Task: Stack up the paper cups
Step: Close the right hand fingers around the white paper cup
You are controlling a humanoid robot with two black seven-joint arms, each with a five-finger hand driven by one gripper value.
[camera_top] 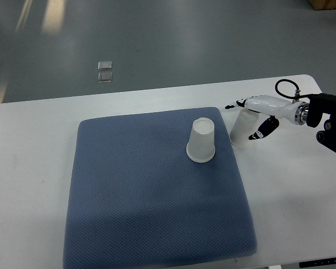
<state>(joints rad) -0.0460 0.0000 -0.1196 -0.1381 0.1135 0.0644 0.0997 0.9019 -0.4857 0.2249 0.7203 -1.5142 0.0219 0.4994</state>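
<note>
Simply white table [33, 134], grey floor [185, 39]

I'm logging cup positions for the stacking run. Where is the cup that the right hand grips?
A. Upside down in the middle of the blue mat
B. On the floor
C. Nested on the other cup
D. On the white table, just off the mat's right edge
D: the right hand grips a paper cup over the white table, beside the blue mat; the other cup sits inverted on the mat.

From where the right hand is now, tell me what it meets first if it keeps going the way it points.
The right hand, shut on a paper cup, points left; the upside-down cup on the blue mat likely comes first, height permitting.
</note>
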